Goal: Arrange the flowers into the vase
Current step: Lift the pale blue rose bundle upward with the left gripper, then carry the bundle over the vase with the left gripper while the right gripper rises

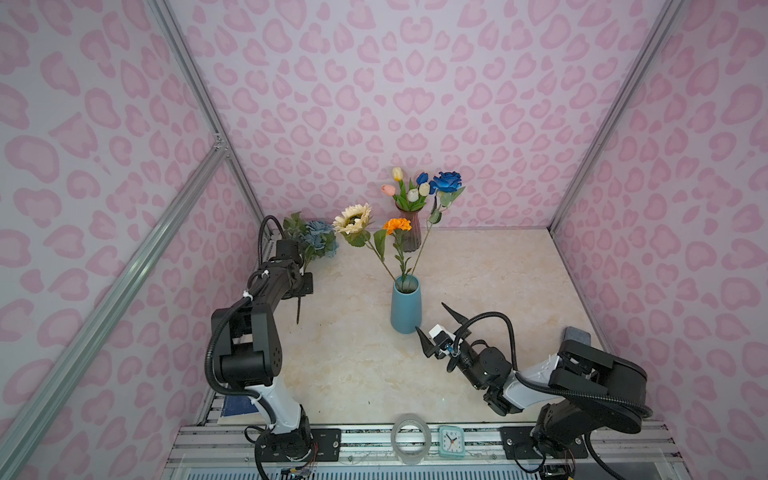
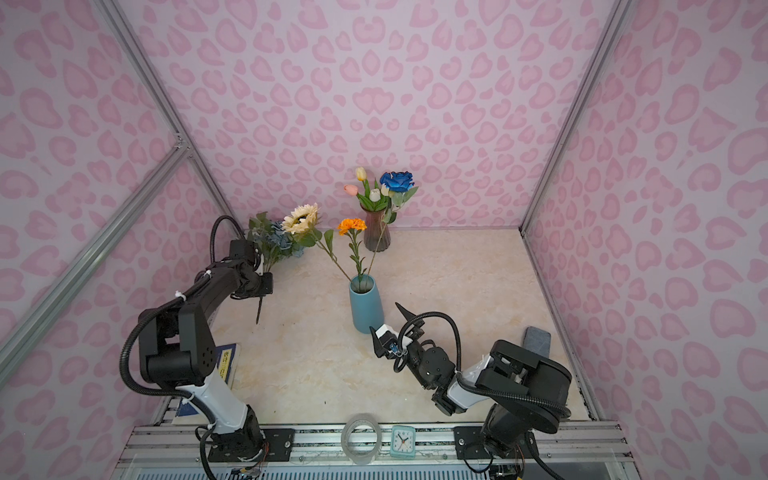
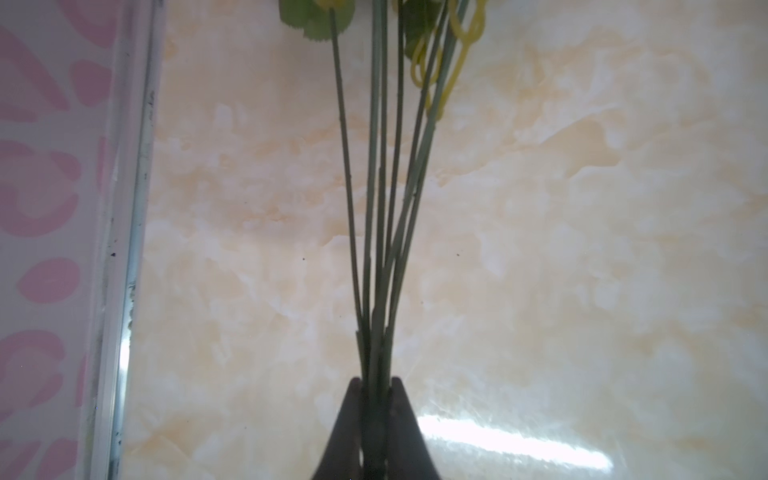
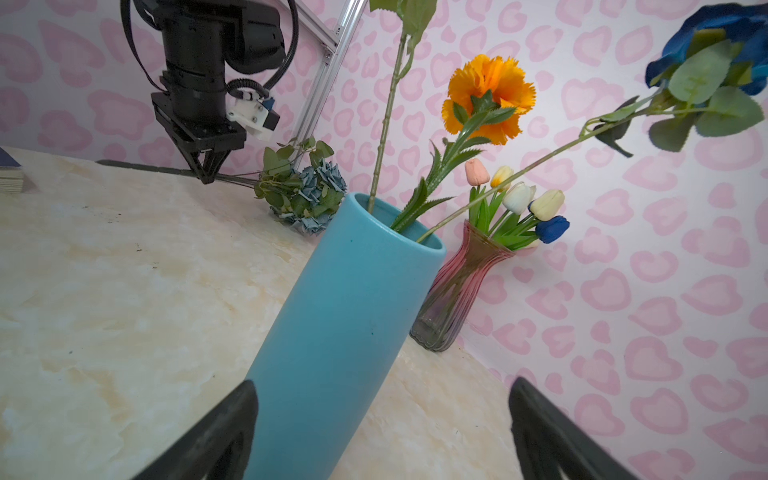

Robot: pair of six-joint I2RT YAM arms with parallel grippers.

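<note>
The blue vase point(image 1: 406, 307) point(image 2: 365, 305) point(image 4: 345, 316) stands mid-table and holds a beige sunflower point(image 1: 353, 219), an orange bloom point(image 1: 397, 225) point(image 4: 486, 95) and a vivid blue rose point(image 1: 446, 181). The dusty-blue rose bunch point(image 1: 320, 239) point(image 4: 309, 195) lies low at the back left. My left gripper point(image 1: 301, 287) point(image 3: 376, 384) point(image 4: 206, 174) is shut on its green stems point(image 3: 374, 249). My right gripper point(image 1: 430, 316) point(image 2: 384, 318) point(image 4: 382, 384) is open level with the vase's upper part, with the vase close to one finger and not gripped.
A pink glass vase point(image 1: 409, 232) point(image 4: 453, 299) with small tulips point(image 1: 409, 189) stands against the back wall. Along the front rail lie a tape roll point(image 1: 410, 440) and a small clock point(image 1: 451, 441). A book point(image 1: 239, 405) lies front left, a grey block point(image 1: 577, 334) at the right.
</note>
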